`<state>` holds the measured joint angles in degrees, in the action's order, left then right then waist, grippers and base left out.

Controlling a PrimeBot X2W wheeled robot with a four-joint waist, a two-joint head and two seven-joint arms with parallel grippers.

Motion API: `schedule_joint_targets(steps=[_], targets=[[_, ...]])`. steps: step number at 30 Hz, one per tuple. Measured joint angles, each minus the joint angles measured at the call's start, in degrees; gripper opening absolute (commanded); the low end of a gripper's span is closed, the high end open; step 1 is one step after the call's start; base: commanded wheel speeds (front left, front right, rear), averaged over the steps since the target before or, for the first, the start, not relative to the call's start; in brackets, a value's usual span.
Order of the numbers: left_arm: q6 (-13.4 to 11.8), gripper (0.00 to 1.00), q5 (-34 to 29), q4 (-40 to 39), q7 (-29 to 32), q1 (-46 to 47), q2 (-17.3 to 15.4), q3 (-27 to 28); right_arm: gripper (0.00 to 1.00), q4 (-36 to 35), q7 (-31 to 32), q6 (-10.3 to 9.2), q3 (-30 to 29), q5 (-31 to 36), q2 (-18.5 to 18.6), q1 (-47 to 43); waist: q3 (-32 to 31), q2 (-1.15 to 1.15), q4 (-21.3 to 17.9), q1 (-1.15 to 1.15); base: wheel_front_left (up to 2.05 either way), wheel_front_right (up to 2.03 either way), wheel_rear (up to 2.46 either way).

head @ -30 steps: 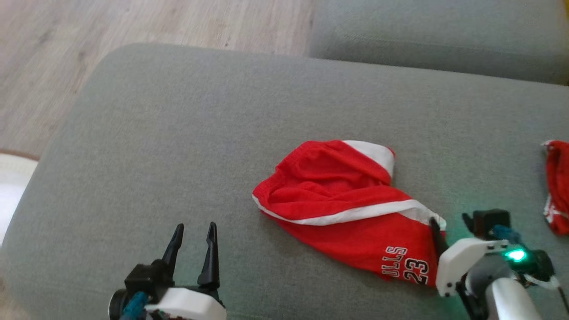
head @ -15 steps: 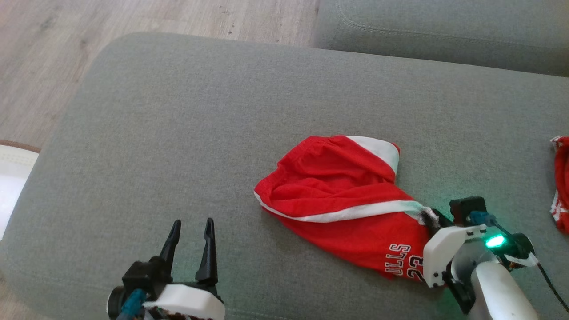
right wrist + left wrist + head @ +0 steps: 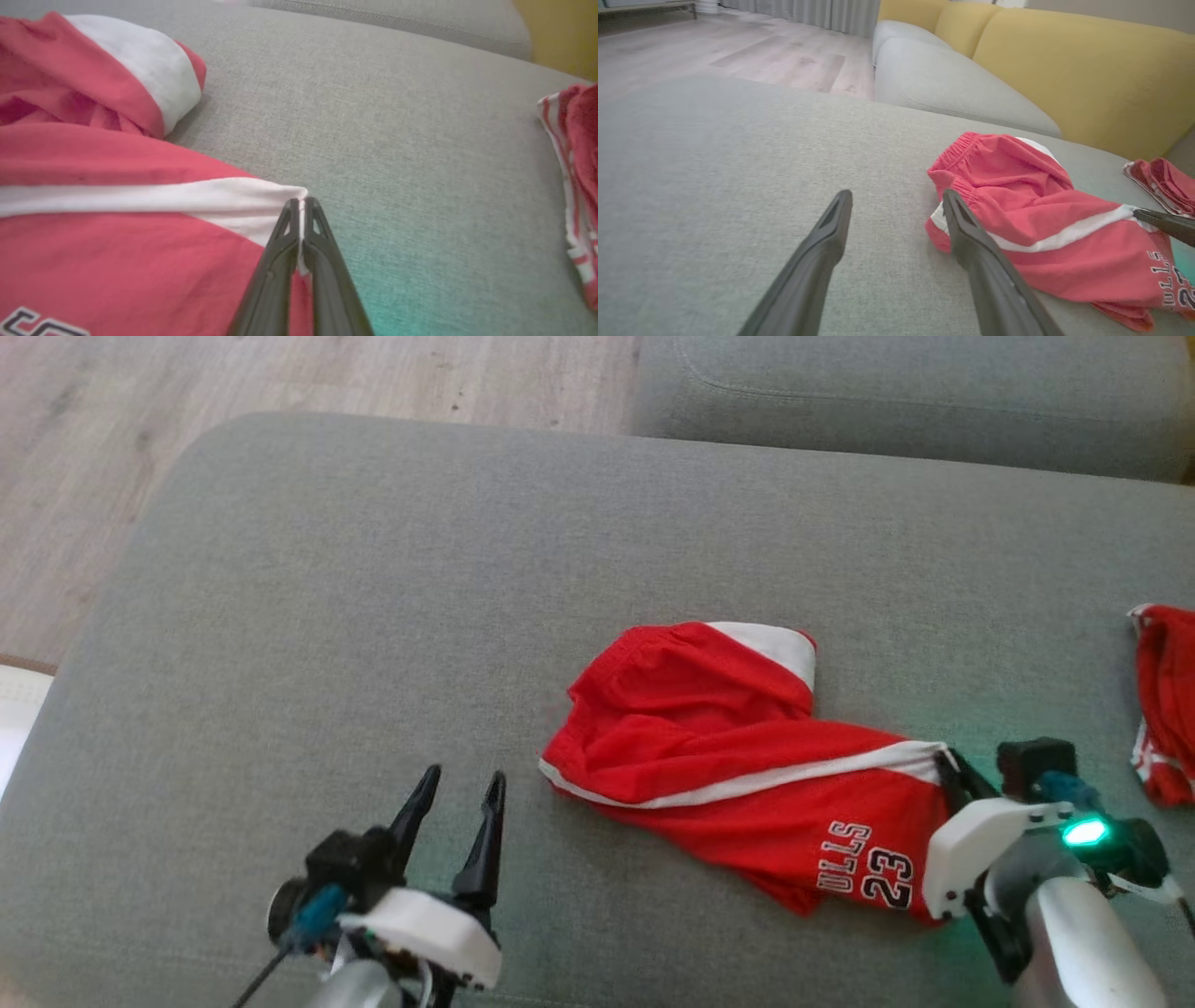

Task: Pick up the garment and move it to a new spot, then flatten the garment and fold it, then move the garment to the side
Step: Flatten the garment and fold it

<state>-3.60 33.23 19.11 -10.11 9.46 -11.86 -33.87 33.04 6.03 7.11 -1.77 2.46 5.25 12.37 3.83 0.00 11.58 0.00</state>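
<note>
On the grey cushion (image 3: pixel 373 616), the crumpled red garment (image 3: pixel 728 756) is pinched at its white-edged corner by the closed right claw (image 3: pixel 302 201) while the left claw (image 3: pixel 466 775) is held wide nearby; the pick-up is judged in hand, and a left-claw grab of the garment's other end is called for next.

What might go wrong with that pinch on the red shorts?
The right fingers hold only the white corner tip of the shorts, so it may slip free on lifting. The left fingers stand open, holding nothing, so the shorts may hang bunched. A second red garment lies nearby and might get dragged.
</note>
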Motion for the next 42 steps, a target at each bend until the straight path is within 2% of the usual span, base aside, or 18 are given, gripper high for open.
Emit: schedule_joint_targets(steps=[10,30,31,32,33,34,35,36,37,38,42], targets=[[7.16,1.0,-1.53,8.03,2.03,5.47,1.88,-6.05,0.0,-0.38,-0.16,0.0,-0.35,0.16,0.24,0.21,0.34,0.0,-2.7,0.0,0.0,0.0,0.0],[10.7,1.0,-1.89,17.33,0.85,11.98,2.85,-12.88,0.0,0.49,-0.49,0.0,1.89,-0.45,0.16,1.66,1.45,0.0,-4.86,0.0,0.0,0.0,0.0],[10.71,0.91,-1.78,17.61,0.56,12.09,2.88,-13.13,0.0,0.49,-0.49,0.0,1.91,-0.45,0.18,1.83,1.56,0.0,-4.95,0.0,0.0,0.0,0.0],[10.73,0.68,-1.46,17.82,0.43,12.28,2.89,-13.46,0.0,0.52,-0.49,0.0,1.92,-0.45,0.2,2.09,1.66,0.0,-5.03,0.0,0.0,0.0,0.0],[10.73,0.68,-1.34,18.02,0.27,12.62,2.9,-13.89,0.0,0.51,-0.49,0.0,1.93,-0.45,0.22,2.41,1.73,0.0,-5.11,0.0,0.0,0.0,0.0],[10.74,0.47,-1.33,18.11,-0.1,12.86,2.93,-14.21,0.0,0.47,-0.55,0.0,1.92,-0.45,0.24,2.64,1.79,0.0,-5.17,0.0,0.0,0.0,0.0],[10.74,0.33,-1.05,18.17,-0.12,13.01,3.02,-14.41,0.0,0.43,-0.56,0.0,1.88,-0.45,0.27,2.71,1.85,0.0,-5.24,0.0,0.0,0.0,0.0],[10.74,0.26,-0.65,18.41,-0.13,13.16,3.12,-14.68,0.0,0.43,-0.57,0.0,1.86,-0.45,0.29,2.71,1.88,0.0,-5.31,0.0,0.0,0.0,0.0],[10.77,0.07,-0.32,18.7,-0.15,13.29,3.18,-14.96,0.0,0.44,-0.66,0.0,1.77,-0.46,0.29,2.71,1.88,0.0,-5.38,0.0,0.0,0.0,0.0],[11.07,0.0,0.03,19.0,-0.83,13.6,3.11,-15.6,0.0,0.36,-1.07,0.0,1.58,-0.46,0.29,2.71,1.81,0.0,-5.51,0.0,0.0,0.0,0.0],[11.16,0.0,0.09,18.47,-2.63,13.79,2.71,-15.68,0.0,-0.24,-2.68,0.0,0.91,-1.53,0.29,2.71,1.33,0.0,-5.67,0.0,0.0,0.0,0.0]])
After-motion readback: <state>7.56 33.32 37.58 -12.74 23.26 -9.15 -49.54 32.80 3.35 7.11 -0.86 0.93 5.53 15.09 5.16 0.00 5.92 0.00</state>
